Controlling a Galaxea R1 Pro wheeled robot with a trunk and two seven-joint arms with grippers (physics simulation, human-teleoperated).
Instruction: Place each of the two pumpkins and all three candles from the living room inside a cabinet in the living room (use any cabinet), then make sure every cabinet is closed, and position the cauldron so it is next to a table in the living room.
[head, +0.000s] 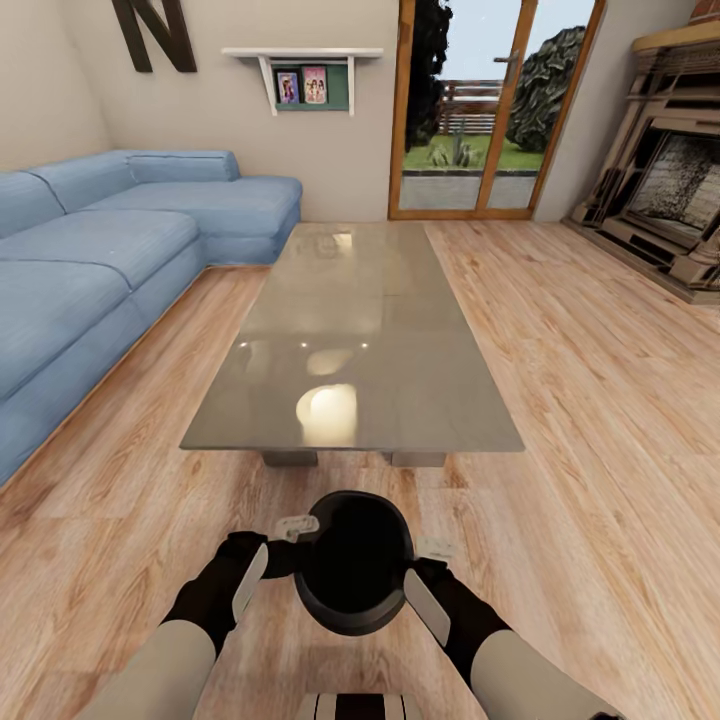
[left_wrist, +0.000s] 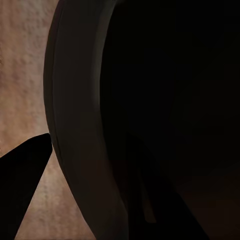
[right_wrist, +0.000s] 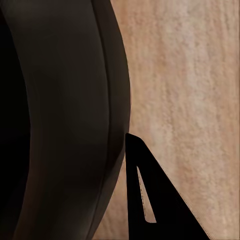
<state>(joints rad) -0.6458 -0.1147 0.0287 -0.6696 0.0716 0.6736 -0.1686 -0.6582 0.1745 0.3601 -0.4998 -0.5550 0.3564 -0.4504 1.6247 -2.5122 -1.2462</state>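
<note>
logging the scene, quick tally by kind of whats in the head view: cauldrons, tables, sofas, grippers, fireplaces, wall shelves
cauldron: 1
table: 1
sofa: 1
grippers: 2, left gripper and right gripper, one on each side of the cauldron
fireplace: 1
wall shelf: 1
total: 7

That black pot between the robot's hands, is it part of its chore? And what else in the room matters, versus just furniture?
Part of the job:
- cauldron, gripped at its rim by the left gripper and right gripper
- table, glass-topped, just ahead of the cauldron

Just there:
- blue sofa
- fireplace
- wall shelf with photos
- glass door
</note>
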